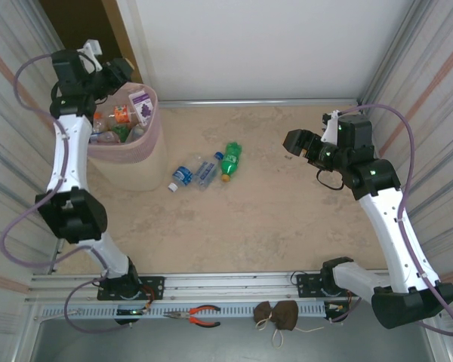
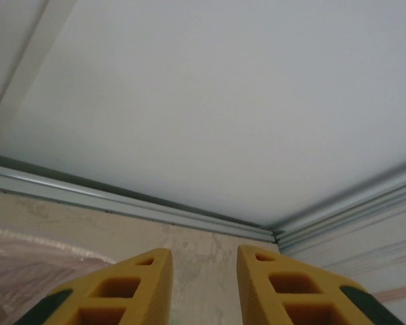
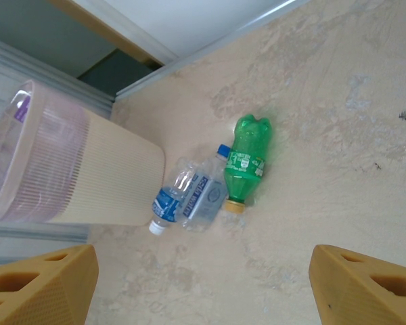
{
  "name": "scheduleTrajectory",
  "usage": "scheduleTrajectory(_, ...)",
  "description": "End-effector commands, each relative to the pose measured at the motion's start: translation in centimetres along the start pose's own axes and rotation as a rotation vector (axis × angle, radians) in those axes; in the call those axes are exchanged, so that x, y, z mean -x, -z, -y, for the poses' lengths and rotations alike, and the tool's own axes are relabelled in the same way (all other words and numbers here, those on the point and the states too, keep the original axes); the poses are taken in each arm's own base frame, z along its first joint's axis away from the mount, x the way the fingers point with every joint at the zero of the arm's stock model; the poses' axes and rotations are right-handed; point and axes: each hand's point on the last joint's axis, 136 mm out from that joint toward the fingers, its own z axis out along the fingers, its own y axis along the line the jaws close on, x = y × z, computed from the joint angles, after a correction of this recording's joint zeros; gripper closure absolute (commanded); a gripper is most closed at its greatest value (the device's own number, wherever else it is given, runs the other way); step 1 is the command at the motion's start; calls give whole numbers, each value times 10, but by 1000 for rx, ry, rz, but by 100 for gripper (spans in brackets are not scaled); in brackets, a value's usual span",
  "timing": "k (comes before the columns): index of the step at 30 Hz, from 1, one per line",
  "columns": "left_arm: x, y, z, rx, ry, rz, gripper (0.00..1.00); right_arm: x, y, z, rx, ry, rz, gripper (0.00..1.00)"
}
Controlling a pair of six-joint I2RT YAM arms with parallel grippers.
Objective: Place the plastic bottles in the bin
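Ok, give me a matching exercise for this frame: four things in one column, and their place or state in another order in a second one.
Things:
1. green bottle
2. bin
3. right gripper
4. pliers

Places or states:
A. red handles, lying on the near rail
B. open and empty
C. lying on the table beside two clear bottles
D. upright, with bottles inside

Pairs: 1-C, 2-D, 3-B, 4-A
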Motion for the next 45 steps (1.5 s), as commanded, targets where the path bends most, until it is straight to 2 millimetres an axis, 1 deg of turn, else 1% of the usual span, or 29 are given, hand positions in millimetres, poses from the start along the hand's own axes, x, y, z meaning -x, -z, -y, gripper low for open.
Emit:
scheduleTrajectory(1, -21, -11, -4, -26, -4, -123, 70, 0, 8, 4, -16, 5, 20, 19)
scheduleTrajectory(4, -38, -16, -14, -21, 18, -170, 71, 0, 9, 5, -20, 6, 24, 19)
scheduleTrajectory(8, -68, -19, -16, -32, 24, -238, 72, -1, 7, 7, -22, 0, 17, 19)
scheduleTrajectory(10, -83, -17, -18, -21, 20, -265, 72, -1, 6, 5, -17, -2, 12, 20)
scheduleTrajectory(14, -104, -11, -29, 24, 10, -293, 73, -1, 4, 5, -14, -1, 10, 20)
scheduleTrajectory(17, -115, -8, -38, 50, 9, -313, 74, 0, 3, 5, -12, -2, 8, 20)
scheduleTrajectory(19, -119, -7, -42, 65, 4, -324, 74, -1, 1, 5, -12, -5, 5, 20)
scheduleTrajectory(22, -114, -5, -42, 68, 1, -317, 75, 0, 2, 4, -7, -5, 7, 20)
scheduleTrajectory(25, -96, -1, -26, 41, -33, -266, 74, 1, 4, 3, -8, -3, 13, 20)
scheduleTrajectory(28, -77, 4, -3, -12, -75, -229, 72, 1, 5, 2, -8, -1, 14, 20)
scheduleTrajectory(30, -70, 8, 14, -48, -111, -219, 70, 2, 6, 2, -7, 0, 16, 20)
scheduleTrajectory(33, -65, 16, 36, -83, -183, -205, 69, 2, 6, 2, -8, -2, 17, 20)
scheduleTrajectory(34, -64, 18, 39, -83, -199, -201, 68, 2, 6, 2, -8, -1, 18, 20)
scheduleTrajectory(38, -72, 22, 60, -93, -288, -218, 68, 2, 5, 1, -6, -2, 13, 20)
scheduleTrajectory(42, -90, 20, 72, -65, -363, -256, 68, 4, 4, 0, -2, -2, 10, 20)
scheduleTrajectory(45, -107, 17, 85, -57, -435, -297, 68, 4, 4, -1, 3, -1, 8, 20)
